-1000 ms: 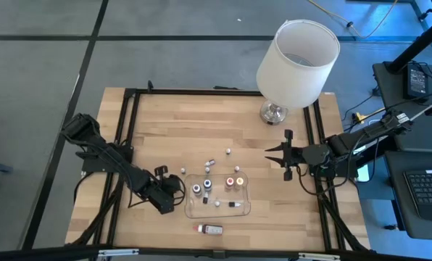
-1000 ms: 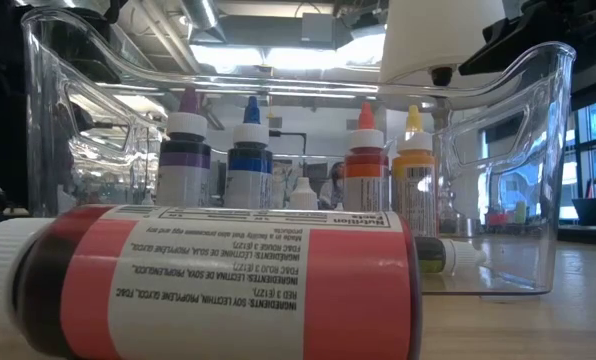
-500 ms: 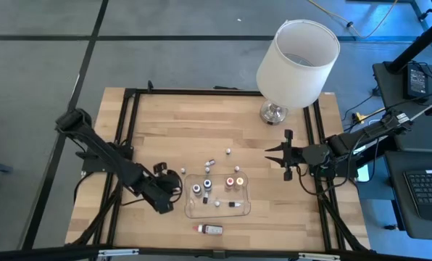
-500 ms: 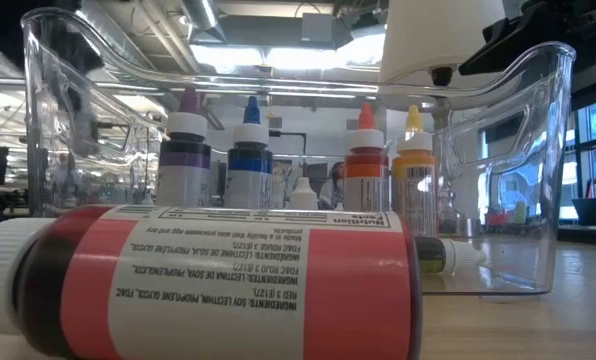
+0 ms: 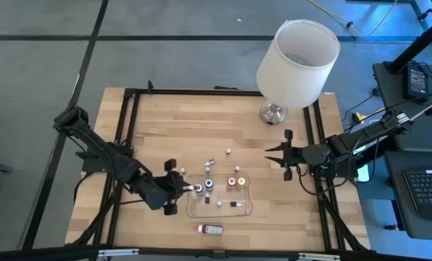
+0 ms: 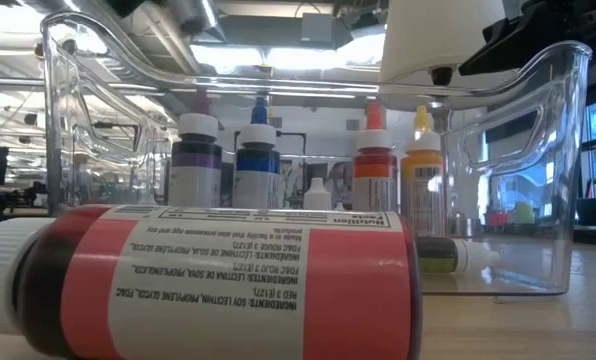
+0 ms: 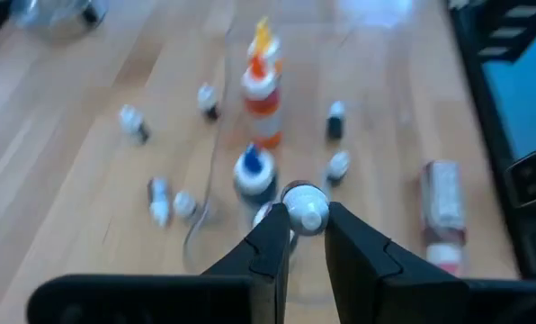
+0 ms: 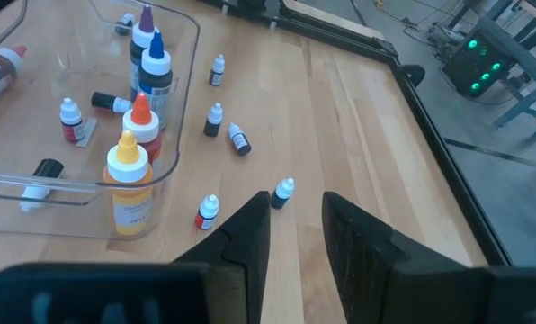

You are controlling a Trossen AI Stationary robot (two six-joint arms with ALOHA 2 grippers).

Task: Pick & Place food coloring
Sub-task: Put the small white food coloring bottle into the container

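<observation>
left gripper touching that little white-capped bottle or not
Touching: the left wrist view shows the left gripper with both fingers pressed against the small bottle's white cap.

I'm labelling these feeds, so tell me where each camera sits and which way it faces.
High: overhead, straight down; both arms, clear tray.
Low: table height, level through the tray; no arm.
Left wrist: past the left gripper, closed on a white-capped bottle.
Right wrist: past the right gripper, toward the tray.
Shared: the big red bottle.
</observation>
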